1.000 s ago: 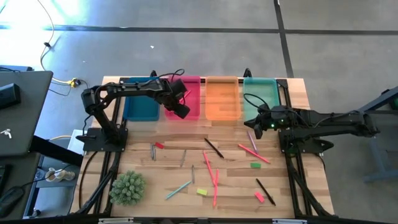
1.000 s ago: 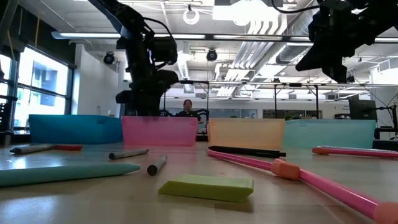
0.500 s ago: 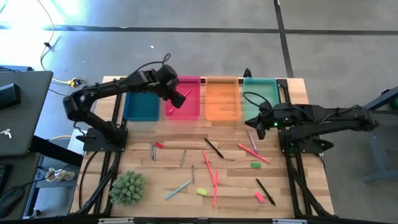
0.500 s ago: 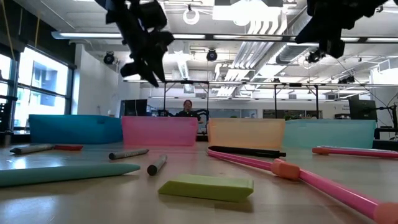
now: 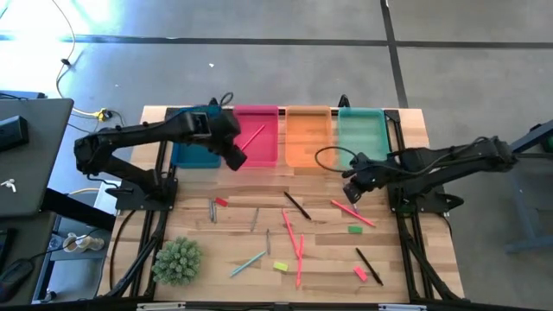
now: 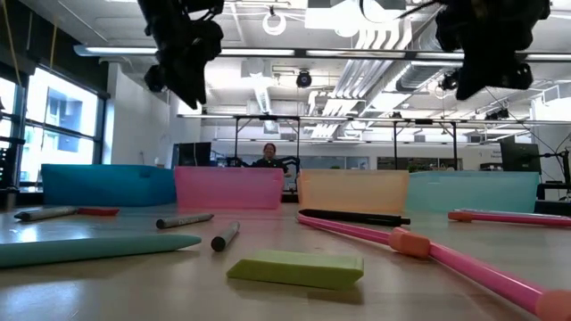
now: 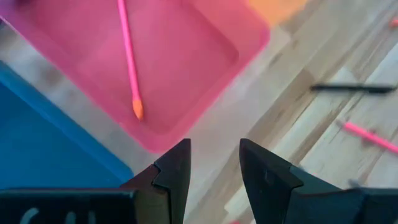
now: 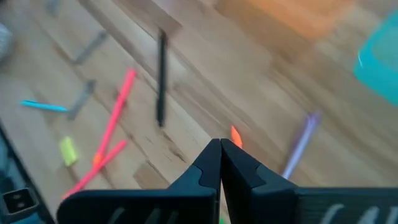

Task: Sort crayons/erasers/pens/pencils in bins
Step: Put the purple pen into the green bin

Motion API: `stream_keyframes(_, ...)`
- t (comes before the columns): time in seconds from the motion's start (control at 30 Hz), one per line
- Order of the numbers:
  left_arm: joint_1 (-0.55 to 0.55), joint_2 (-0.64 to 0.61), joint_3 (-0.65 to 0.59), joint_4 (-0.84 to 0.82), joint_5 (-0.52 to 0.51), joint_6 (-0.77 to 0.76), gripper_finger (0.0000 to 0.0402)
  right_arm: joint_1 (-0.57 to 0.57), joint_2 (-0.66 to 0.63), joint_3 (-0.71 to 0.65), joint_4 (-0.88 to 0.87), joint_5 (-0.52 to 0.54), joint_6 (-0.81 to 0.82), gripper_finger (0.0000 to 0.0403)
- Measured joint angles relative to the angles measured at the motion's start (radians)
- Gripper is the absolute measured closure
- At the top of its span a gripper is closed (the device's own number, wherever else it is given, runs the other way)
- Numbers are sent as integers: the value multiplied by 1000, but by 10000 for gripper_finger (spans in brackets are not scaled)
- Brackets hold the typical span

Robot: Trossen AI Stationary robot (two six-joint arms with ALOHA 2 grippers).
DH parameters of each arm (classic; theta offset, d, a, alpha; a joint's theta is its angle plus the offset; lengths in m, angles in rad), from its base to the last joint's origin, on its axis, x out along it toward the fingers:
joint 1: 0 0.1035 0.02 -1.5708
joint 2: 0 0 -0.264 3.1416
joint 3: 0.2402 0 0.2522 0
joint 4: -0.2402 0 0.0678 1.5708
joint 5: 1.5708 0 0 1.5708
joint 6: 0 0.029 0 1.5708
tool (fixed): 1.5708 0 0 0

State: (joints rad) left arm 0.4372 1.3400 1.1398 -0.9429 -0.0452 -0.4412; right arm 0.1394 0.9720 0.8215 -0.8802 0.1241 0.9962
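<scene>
My left gripper (image 5: pixel 238 161) (image 7: pixel 214 152) hangs open and empty above the near left corner of the pink bin (image 5: pixel 270 155). A pink pencil (image 5: pixel 252 136) (image 7: pixel 129 56) lies inside that bin. My right gripper (image 5: pixel 349 195) (image 8: pixel 221 143) is shut and empty, tilted down over the table near a purple stick (image 8: pixel 300 144) and in front of the teal bin (image 5: pixel 363 136). Pink pencils (image 5: pixel 292 233), black pens (image 5: pixel 296 205), grey crayons (image 5: pixel 212 210) and erasers (image 5: pixel 355 229) lie flat on the table. The blue bin (image 5: pixel 197 142) and orange bin (image 5: pixel 309 136) stand in the back row.
A green spiky plant (image 5: pixel 177 259) stands at the near left corner. A teal pencil (image 5: pixel 248 263), a yellow eraser (image 5: pixel 280 267) (image 6: pixel 296 267) and a red eraser (image 5: pixel 222 202) lie among the sticks. The arm bases stand at the table's left and right edges.
My left gripper has risen out of the pink bin and drawn toward the table's left and near side, staying open; the pink pencil stays lying in the bin. My right gripper has moved toward the near edge and tipped further down, still shut.
</scene>
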Motion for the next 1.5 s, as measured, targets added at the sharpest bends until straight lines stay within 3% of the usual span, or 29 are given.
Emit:
stream_keyframes(0.23, -76, 2, -85, 23, 3, -61, 275, 21, 100, 0, -65, 24, 154, 402)
stream_keyframes(0.53, -143, 2, -87, 31, 4, -48, 275, 18, 231, -1, -78, 24, 179, 400)
stream_keyframes(0.8, -180, 2, -87, 30, 4, -44, 275, -6, 350, -2, -81, 35, 253, 330)
stream_keyframes(0.93, -191, 2, -87, 29, 4, -20, 275, -23, 399, -2, -80, 82, 237, 286)
stream_keyframes(1.13, -191, 2, -87, 28, 4, -18, 275, -64, 475, -2, -74, 50, 154, 243)
stream_keyframes(1.5, -191, 2, -87, 27, 4, -18, 275, -170, 576, -2, -13, -4, 19, 231)
